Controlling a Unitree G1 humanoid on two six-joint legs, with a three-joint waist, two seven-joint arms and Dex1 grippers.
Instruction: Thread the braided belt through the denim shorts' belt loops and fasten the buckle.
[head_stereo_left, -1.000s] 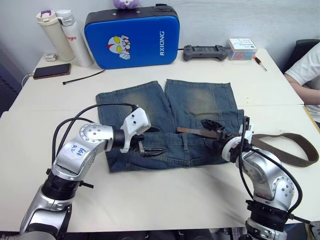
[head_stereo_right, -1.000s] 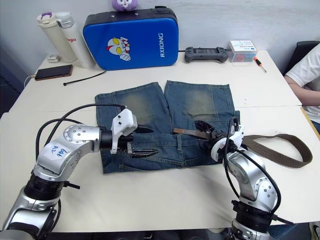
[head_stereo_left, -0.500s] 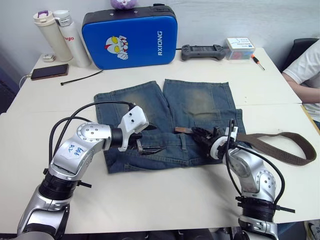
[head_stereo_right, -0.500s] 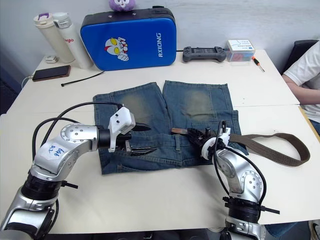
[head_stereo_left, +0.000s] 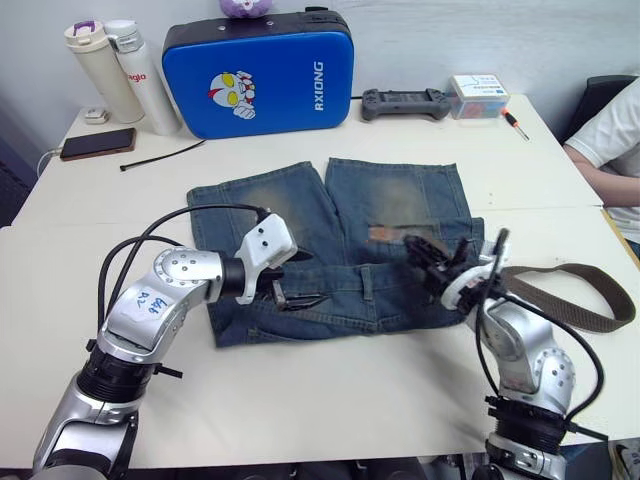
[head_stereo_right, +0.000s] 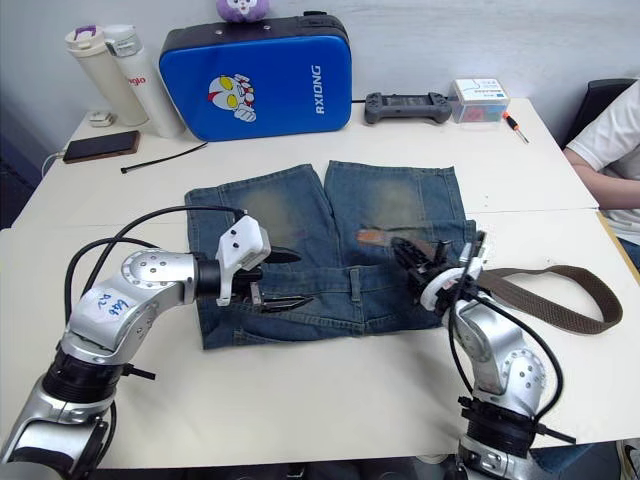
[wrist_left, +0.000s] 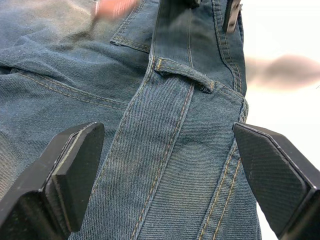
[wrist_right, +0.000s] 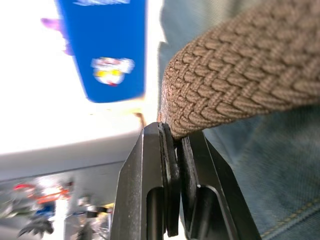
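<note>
Gripping the braided belt (wrist_right: 240, 80), right gripper (head_stereo_right: 420, 262) jaws clamped at 3 o'clock of denim shorts (head_stereo_left: 300, 215); left gripper (head_stereo_left: 295, 290) jaws apart over waistband, 9 o'clock.

Looks like a robotics lab or office: white bench (head_stereo_left: 300, 410) against a plain wall, game controller (head_stereo_left: 404, 102), screwdriver (head_stereo_left: 517, 124), phone (head_stereo_left: 98, 143), thermos flasks (head_stereo_left: 120, 72).
</note>
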